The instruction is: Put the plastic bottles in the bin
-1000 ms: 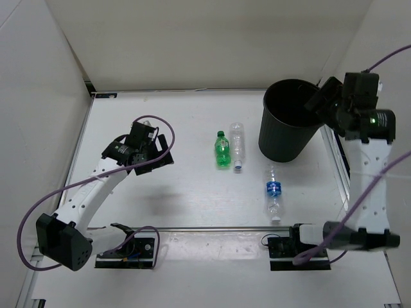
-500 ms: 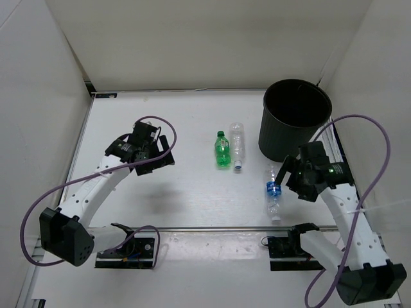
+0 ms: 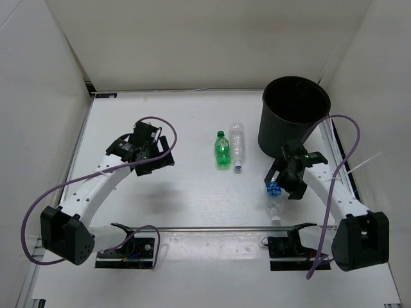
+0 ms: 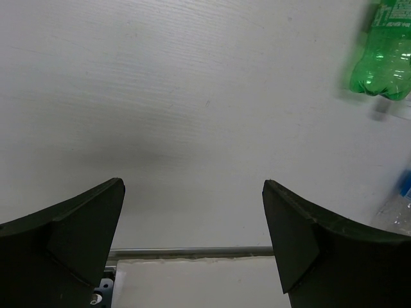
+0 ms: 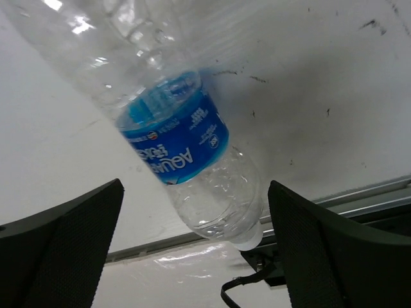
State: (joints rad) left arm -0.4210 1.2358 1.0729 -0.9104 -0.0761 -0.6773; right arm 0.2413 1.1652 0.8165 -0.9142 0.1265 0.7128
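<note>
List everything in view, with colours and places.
green bottle: one, green, lying mid-table
plain clear bottle: one, clear, lying beside the green one
blue-labelled bottle: one, clear with blue label, lying front right
bin: one, black, upright far right
table: one, white, under everything
cables: two, purple, one along each arm
left fingers: pair, black, open above the table's left side
right fingers: pair, black, open astride the blue-labelled bottle

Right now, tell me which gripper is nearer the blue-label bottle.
Right. The right gripper hangs over the blue-label bottle, open jaws either side of it. The left gripper is far off, on the other side of the green bottle.
</note>
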